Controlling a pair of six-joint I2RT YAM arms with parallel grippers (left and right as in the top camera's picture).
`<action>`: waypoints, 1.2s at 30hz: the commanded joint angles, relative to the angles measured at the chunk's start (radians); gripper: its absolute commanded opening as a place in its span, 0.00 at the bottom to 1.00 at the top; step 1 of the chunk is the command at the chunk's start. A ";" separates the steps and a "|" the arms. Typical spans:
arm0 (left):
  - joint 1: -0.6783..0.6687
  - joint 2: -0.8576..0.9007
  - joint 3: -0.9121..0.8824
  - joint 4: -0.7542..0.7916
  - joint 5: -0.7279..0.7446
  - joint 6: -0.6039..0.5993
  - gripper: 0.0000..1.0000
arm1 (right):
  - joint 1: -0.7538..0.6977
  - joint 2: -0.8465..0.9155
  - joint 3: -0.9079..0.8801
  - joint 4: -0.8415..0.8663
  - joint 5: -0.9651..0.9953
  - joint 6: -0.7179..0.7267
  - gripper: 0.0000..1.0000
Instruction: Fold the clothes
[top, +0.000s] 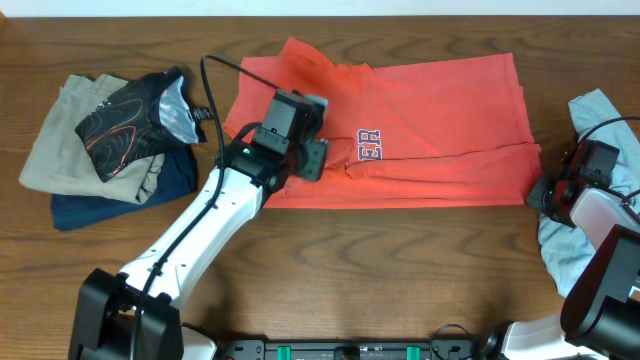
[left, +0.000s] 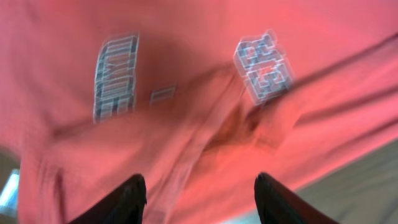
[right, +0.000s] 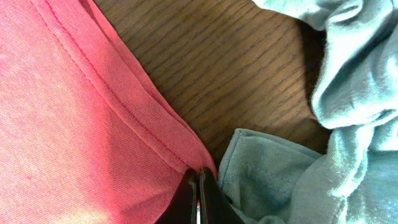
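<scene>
The coral-red T-shirt (top: 430, 110) lies spread across the middle of the table, with part of its navy-and-white lettering (top: 371, 146) showing. My left gripper (top: 316, 160) hovers over the shirt's left-centre, open and empty. In the left wrist view its fingers (left: 200, 182) straddle a fold of red cloth (left: 186, 81). My right gripper (top: 546, 192) is at the shirt's lower right corner. In the right wrist view its jaws (right: 199, 172) are shut on the red hem corner (right: 93, 112). The pale blue-grey shirt (top: 602, 108) lies crumpled at the right edge, beside those jaws in the right wrist view (right: 348, 81).
A pile of other garments sits at the left: a khaki piece (top: 60, 140), a navy one (top: 175, 178) and a black patterned one (top: 125, 120). A black cable (top: 215, 75) loops over the left arm. Bare wood table (top: 400, 270) runs along the front.
</scene>
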 joint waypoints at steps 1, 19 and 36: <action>0.034 0.006 -0.005 -0.082 -0.103 0.003 0.58 | -0.017 0.020 -0.029 -0.023 0.037 0.008 0.01; 0.365 0.068 -0.122 -0.195 -0.182 -0.187 0.68 | -0.016 0.020 -0.027 -0.019 0.011 0.007 0.01; 0.372 0.264 -0.123 -0.206 -0.171 -0.163 0.12 | -0.016 0.020 -0.027 -0.047 0.011 0.016 0.01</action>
